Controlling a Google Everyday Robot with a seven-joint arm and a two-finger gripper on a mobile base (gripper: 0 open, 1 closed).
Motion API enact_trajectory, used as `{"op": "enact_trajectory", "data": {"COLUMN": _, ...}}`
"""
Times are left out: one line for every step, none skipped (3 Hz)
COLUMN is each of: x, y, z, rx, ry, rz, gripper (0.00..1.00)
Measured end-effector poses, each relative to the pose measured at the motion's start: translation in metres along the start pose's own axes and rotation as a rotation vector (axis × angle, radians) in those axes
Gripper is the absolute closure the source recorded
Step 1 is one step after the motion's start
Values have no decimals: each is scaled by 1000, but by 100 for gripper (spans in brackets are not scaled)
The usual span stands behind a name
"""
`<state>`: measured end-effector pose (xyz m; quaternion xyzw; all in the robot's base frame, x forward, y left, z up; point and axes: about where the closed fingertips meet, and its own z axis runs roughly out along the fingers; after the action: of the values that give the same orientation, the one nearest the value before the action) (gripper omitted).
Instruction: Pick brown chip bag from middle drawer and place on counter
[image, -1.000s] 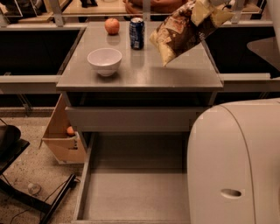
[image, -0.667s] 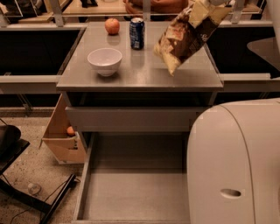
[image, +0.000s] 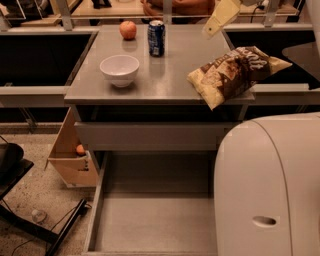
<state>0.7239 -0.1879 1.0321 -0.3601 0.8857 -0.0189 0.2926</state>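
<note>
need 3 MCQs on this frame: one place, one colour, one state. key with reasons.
1. Where is the brown chip bag?
A. on the floor
B. on the right side of the counter
C. hanging in the air

2. What colour is the bowl?
A. white
B. red
C. black

3. The middle drawer is
A. pushed shut
B. pulled open
C. taken out

Key:
1 B: the bag lies on the grey top, with the gripper above it and apart from it.
2 A: the bowl is plainly white against the grey.
3 B: the drawer's bare floor shows below the cabinet front.
</note>
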Motion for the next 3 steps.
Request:
{"op": "enact_trajectory", "data": {"x": 0, "y": 0, "z": 0, "rx": 0, "ry": -1, "rz": 0, "gripper": 0}}
{"op": "enact_trajectory", "data": {"x": -11, "y": -1, "z": -11, "rx": -3, "ry": -73, "rz": -8, "gripper": 0}}
{"op": "enact_trajectory", "data": {"x": -17, "y": -11, "z": -59, "rx": 3, "ry": -245, "rz": -23, "gripper": 0}}
